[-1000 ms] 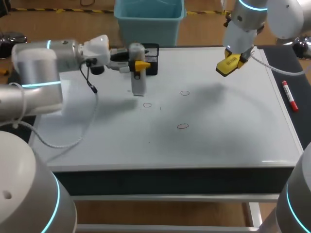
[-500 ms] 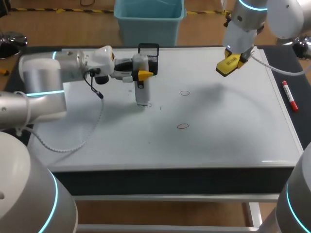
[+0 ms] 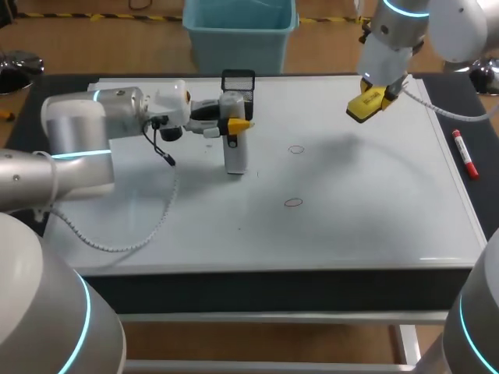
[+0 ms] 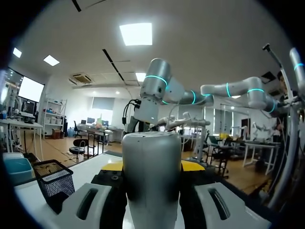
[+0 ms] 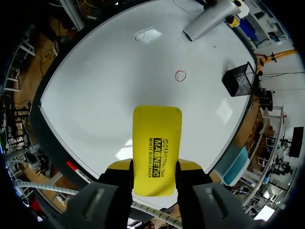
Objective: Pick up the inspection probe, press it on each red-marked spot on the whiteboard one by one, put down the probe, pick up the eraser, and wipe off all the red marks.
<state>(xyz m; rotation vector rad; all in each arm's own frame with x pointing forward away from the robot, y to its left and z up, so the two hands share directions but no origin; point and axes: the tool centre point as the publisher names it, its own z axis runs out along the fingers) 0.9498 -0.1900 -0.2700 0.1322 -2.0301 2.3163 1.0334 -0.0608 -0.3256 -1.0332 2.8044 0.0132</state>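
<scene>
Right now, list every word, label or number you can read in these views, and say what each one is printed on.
"MAGNETIC": black print on the yellow rectangular eraser held in the right claw.
"WHITE BOARD ERASER": smaller line under it on the same eraser, only just legible.
The small logo beside that word: too small to read.
The red marker pen: label too blurred to read.
The grey cylindrical inspection probe: no print shows.

It looked like a robotics lab: my left arm (image 3: 78,132) and right arm (image 3: 398,31), each ringed with a glowing blue band, hung over a surface (image 3: 273,284) topped by a whiteboard (image 3: 351,226), a black mesh basket (image 3: 238,80) at its far edge, a red marker (image 3: 465,154) lying at the right.
</scene>
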